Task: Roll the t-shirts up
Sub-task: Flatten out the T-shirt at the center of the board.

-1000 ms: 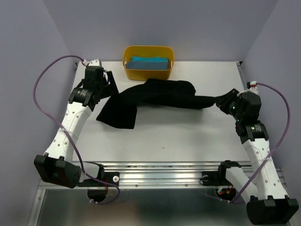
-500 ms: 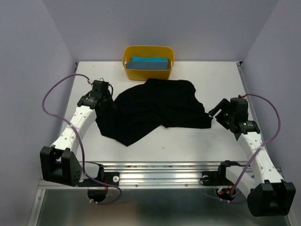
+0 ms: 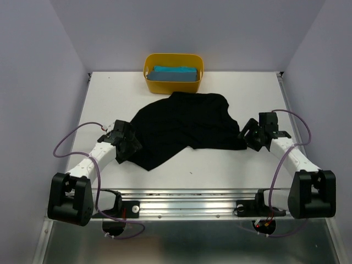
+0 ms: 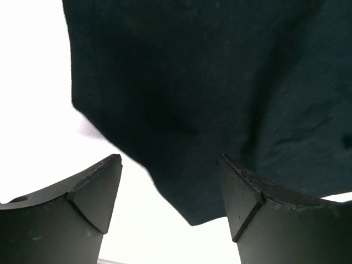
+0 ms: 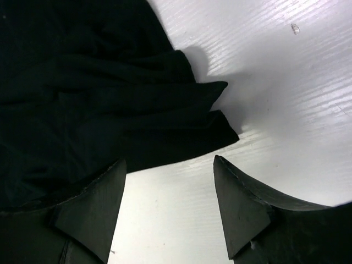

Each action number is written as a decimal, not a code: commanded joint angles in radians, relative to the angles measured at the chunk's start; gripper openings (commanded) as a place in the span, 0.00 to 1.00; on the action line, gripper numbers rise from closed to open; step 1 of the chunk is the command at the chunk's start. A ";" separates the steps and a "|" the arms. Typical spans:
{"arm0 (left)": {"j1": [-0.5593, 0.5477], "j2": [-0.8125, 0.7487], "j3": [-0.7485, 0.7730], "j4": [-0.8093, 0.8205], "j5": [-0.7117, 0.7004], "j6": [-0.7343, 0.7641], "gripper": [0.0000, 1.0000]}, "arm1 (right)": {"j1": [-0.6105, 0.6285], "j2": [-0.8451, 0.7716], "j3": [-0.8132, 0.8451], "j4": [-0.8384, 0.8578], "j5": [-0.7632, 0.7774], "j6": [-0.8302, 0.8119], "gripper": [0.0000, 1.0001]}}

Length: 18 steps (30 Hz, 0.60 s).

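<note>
The black t-shirt (image 3: 184, 124) is spread mid-counter (image 3: 220, 170); left tool (image 3: 132, 147) and right tool (image 3: 247, 135) are seen open-fingered at its side edges.

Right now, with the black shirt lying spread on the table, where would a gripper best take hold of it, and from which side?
Probably its right edge, where the black shirt ends in a bunched, layered corner just ahead of the open right gripper. Come in low from the right: those folds give something to pinch, while the middle lies flat on the table.
</note>
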 commanded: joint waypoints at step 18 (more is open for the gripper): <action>-0.001 0.155 0.117 0.130 -0.153 0.007 0.00 | -0.004 0.250 0.117 0.172 0.055 -0.001 0.01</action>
